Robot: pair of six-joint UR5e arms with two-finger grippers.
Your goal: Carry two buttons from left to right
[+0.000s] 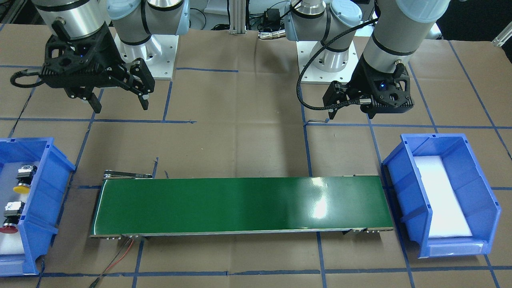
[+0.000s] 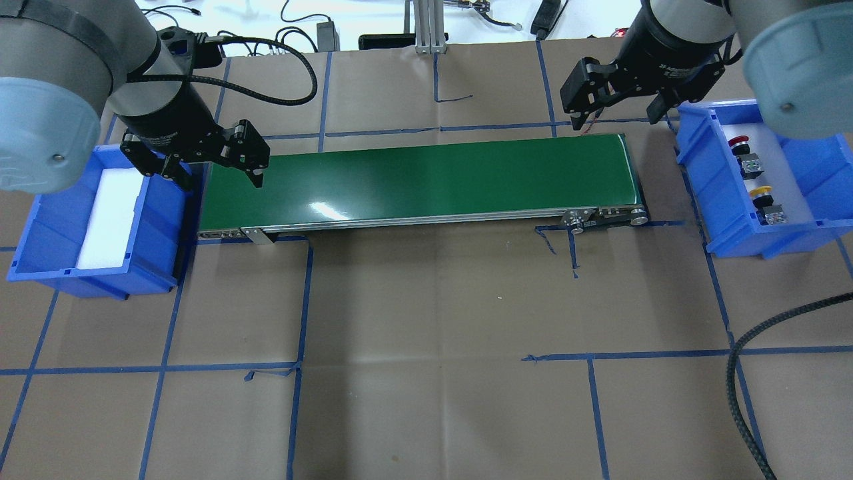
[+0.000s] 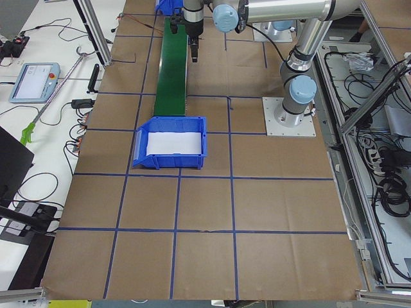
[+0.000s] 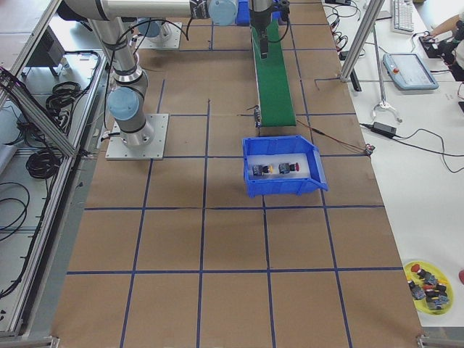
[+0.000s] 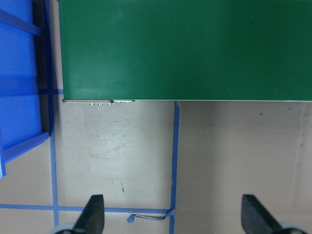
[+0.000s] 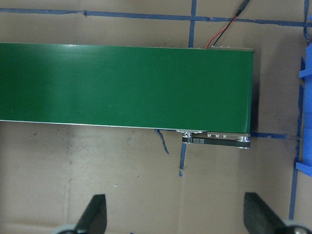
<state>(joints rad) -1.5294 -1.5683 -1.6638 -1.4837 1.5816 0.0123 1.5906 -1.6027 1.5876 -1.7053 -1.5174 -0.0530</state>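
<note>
Near edge of the desk, robot's side: brown paper (image 2: 433, 300) crossed by blue tape lines covers the top.
Left gripper (image 2: 220, 180): hangs over the paper on the robot's side of the belt, toward the desk's left end; its fingers are spread wide and hold nothing.
Right gripper (image 1: 121, 108): hangs the same way toward the right end, fingers spread wide, holding nothing.
Belt (image 2: 426, 180): a long green strip lying lengthwise across the middle of the desk, between the two bins.
Left bin (image 2: 86, 283): blue, at the left end just beside the belt's end, with a white pad on its floor.
Right bin (image 2: 766, 240): blue, at the right end near the belt's other end, also with a white pad.
Yellow button (image 2: 761, 193): on its side on the pad in the right bin, in the half nearer the robot, cap toward the far edge.
Red button (image 2: 738, 143): same bin, farther half, apart from the yellow one, cap toward the far edge.
Wire (image 1: 120, 256): red and black, trailing from the belt's far right corner toward the far edge.
</note>
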